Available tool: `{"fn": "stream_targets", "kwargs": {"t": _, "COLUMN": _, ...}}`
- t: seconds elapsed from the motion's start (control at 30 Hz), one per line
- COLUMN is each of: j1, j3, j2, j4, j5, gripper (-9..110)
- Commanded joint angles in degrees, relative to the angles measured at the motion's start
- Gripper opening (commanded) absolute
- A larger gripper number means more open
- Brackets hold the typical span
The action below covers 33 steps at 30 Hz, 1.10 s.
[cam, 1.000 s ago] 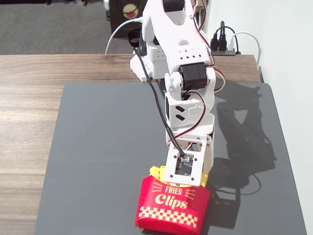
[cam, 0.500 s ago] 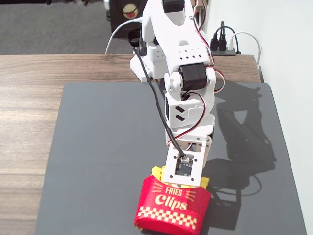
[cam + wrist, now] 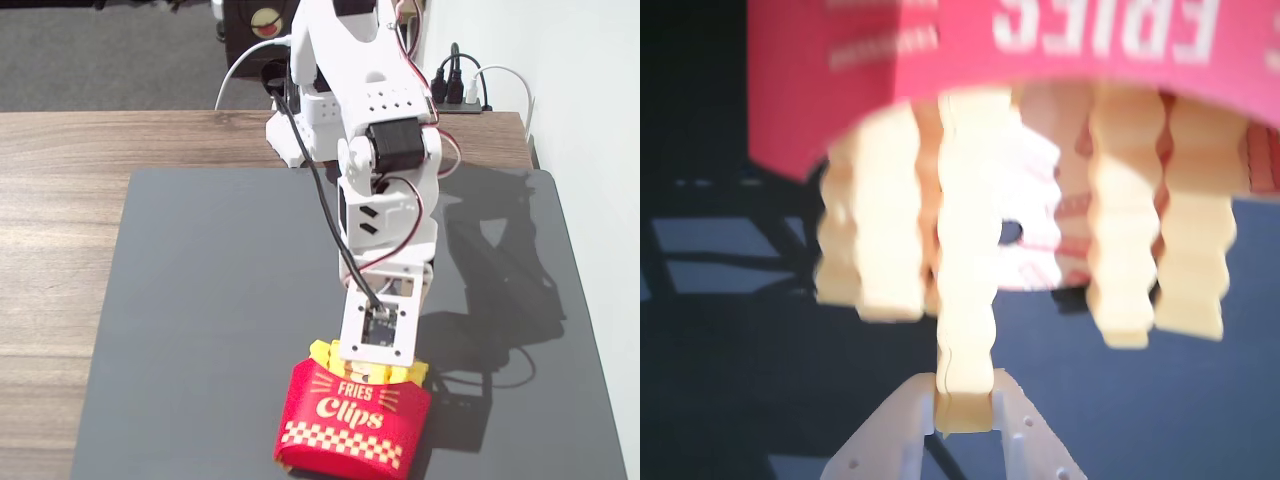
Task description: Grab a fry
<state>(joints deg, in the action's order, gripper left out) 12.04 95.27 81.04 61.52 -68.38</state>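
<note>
Tool (image 3: pixel 964 400) pinching the tip of one fry (image 3: pixel 966 250), pads on both sides of its end in the wrist view. Beyond that, the rest of the stick seated in the red carton (image 3: pixel 1060 50) among other fries (image 3: pixel 1120 230). Best done by keeping the squeeze firm, pulling straight back along the stick's length, no twisting, carton (image 3: pixel 352 418) likely to drag on the bench (image 3: pixel 200 300).

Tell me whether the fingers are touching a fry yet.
Touching. In the wrist view, the two white fingers sit against either side of the tip of one fry, with no gap visible; the fixed view hides this behind the arm.
</note>
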Motion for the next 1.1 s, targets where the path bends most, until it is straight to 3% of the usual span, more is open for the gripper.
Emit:
{"fn": "stream_targets", "kwargs": {"t": 0.0, "j1": 0.35, "j3": 2.81, "j2": 6.06, "j4": -0.35, "j5": -0.44, "gripper": 1}}
{"fn": "stream_targets", "kwargs": {"t": 0.67, "j1": 1.93, "j3": 40.52, "j2": 47.02, "j4": 3.78, "j5": -0.53, "gripper": 1}}
{"fn": "stream_targets", "kwargs": {"t": 0.87, "j1": 1.41, "j3": 40.43, "j2": 53.35, "j4": 10.02, "j5": -1.14, "gripper": 1}}
{"fn": "stream_targets", "kwargs": {"t": 1.07, "j1": -2.37, "j3": 29.27, "j2": 54.14, "j4": 19.95, "j5": -5.45, "gripper": 1}}
